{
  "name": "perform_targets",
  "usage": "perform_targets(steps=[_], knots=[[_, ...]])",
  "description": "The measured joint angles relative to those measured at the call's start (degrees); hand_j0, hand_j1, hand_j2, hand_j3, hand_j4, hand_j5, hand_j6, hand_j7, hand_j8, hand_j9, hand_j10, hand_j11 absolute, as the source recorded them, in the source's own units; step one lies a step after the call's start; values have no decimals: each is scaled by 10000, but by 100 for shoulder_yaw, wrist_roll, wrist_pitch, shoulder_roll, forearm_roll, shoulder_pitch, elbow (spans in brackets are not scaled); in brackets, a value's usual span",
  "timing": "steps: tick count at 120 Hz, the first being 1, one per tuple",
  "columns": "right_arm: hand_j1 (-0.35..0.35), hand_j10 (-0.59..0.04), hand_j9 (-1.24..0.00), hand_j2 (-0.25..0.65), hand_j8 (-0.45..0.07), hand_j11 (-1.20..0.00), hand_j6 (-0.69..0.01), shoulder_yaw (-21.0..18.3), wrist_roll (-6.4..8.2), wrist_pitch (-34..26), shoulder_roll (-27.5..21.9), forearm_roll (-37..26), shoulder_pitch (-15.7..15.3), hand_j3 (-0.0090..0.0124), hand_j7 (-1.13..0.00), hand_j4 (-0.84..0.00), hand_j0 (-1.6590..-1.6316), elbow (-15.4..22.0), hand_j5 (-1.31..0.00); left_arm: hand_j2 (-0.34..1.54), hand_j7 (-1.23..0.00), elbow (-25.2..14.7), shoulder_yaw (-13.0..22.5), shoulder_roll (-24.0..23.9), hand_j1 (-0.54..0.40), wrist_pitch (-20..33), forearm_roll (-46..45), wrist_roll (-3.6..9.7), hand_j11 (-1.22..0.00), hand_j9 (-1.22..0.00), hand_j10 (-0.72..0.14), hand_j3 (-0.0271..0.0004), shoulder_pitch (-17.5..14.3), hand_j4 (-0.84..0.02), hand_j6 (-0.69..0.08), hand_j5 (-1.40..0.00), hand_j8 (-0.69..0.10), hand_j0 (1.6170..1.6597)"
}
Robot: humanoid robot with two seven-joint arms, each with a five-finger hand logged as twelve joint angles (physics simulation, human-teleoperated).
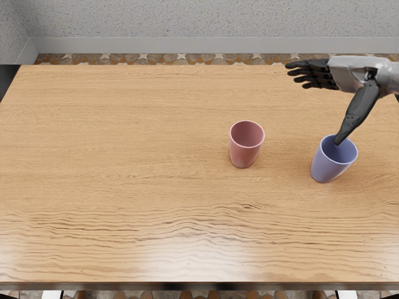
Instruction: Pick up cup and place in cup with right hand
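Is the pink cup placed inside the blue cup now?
No, the pink cup stands on the table, apart from the blue cup.

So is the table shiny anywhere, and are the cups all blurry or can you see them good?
In the head view, pale glare washes over the near part of the table, with one bright patch near the middle; also in the head view, the pink cup, the blue cup and the right hand look sharp, not blurry.

It's prob. a rm: wood tbl (124,124), wall (187,18), patterned flr (143,59).
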Motion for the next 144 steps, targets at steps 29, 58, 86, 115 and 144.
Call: perform_targets(steps=[29, 58, 86, 115, 144], knots=[[-3164, -329, -385, -37, -341, -383, -352, 223, -438, 0, 373, 102, 71, 0, -381, -337, -16581, 79, -387, 2, -2, 0, 0, 0, 3490, 0, 0, 0, -2, -2, -1, -1, 0, -2, -3, -2, -2, 16581], [-3140, -332, -400, -48, -343, -398, -353, 613, -2935, -16, 1512, -910, 330, 0, -397, -340, -16581, 630, -402, 1, -1, 0, 1, 0, 3490, 0, 0, 0, -1, -1, -1, -1, 0, -2, -3, -2, -2, 16581], [-3128, -329, -404, -54, -339, -403, -348, 497, -3366, -1064, 2362, -2495, 351, 0, -402, -336, -16581, 1059, -406, 1, -1, 0, 1, 0, 3490, 0, -1, 0, 0, -1, -2, 0, 0, -2, -3, -1, -2, 16581], [-3077, -370, -459, -61, -380, -458, -389, 98, -3413, -1708, 2723, -2971, 161, 0, -457, -376, -16581, 1026, -461, 0, 0, 0, 1, 0, 3490, 0, -1, 0, 0, 0, -1, 0, 0, -2, -2, -1, -2, 16581], [-2651, -726, -922, -130, -736, -921, -746, -12, -3417, -2014, 3109, -3308, -177, 0, -919, -732, -16581, 726, -923, 0, 0, 0, 1, 0, 3490, 0, 0, 0, 0, 0, -1, 0, 0, -2, -2, 0, -2, 16581]])
